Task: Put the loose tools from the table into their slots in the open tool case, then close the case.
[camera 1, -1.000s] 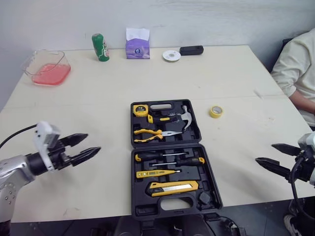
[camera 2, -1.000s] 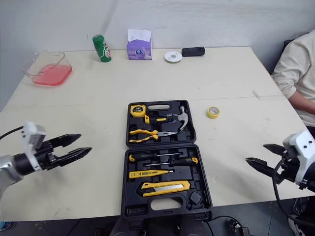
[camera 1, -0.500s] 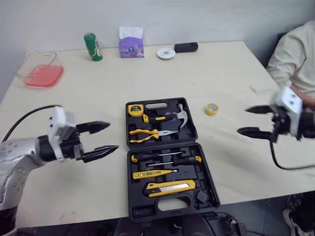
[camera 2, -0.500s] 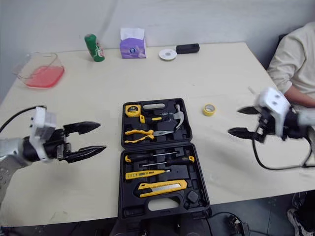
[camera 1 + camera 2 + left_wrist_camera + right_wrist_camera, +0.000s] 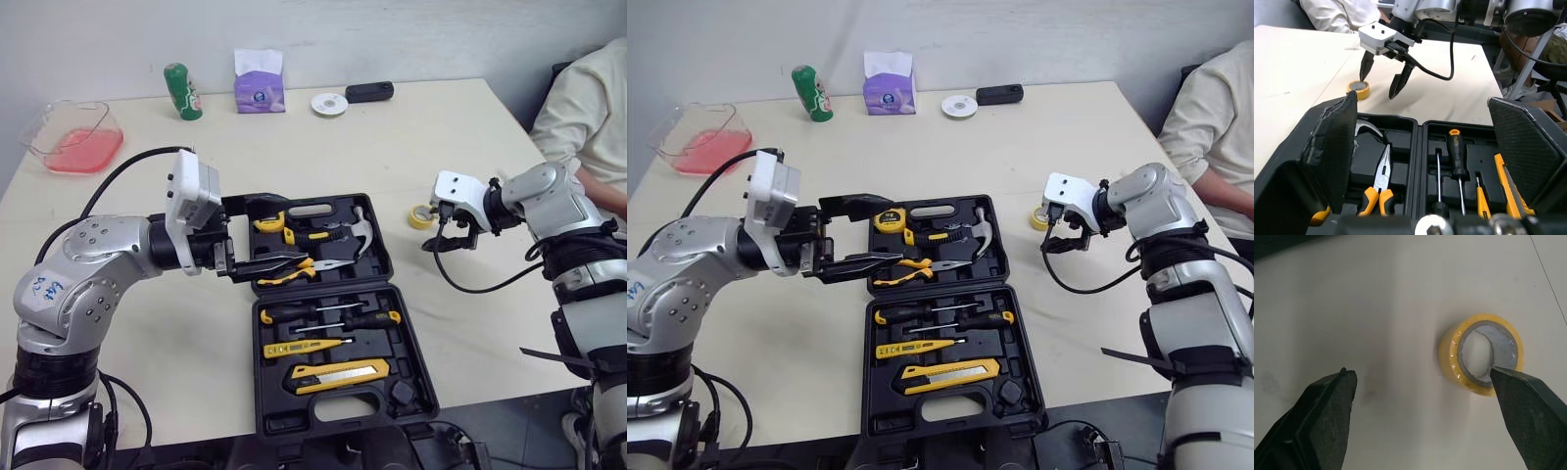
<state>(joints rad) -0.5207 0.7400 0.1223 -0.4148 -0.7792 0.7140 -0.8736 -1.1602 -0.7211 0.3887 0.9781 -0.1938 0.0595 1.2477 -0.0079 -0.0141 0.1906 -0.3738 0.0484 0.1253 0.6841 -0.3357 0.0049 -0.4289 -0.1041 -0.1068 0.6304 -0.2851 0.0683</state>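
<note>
Both arms have swung inward since half a second ago: your left gripper (image 5: pixel 294 233) now hangs over the tool case (image 5: pixel 284 416) at frame centre, and your right gripper (image 5: pixel 1377 87) has dropped to the yellow tape roll (image 5: pixel 1452 357) at centre right.

Nearest you, the case's lower half holds the utility knife (image 5: pixel 343 372) and the screwdrivers (image 5: pixel 333 318). Its farther half holds the pliers (image 5: pixel 294 264) and the hammer (image 5: pixel 367 233). Your left gripper's fingers are spread wide and empty, well above the case.

Right of the case, the tape roll lies flat on the table (image 5: pixel 441 127), outside the case. Your right gripper's fingers are parted and point down at it. One fingertip sits at the roll's rim, the other over bare table beside it, and nothing is gripped.

Along the far edge, upper left, stand a green bottle (image 5: pixel 181 91) and a purple tissue pack (image 5: pixel 259 83). A person's sleeve (image 5: pixel 588 108) shows at upper right.
</note>
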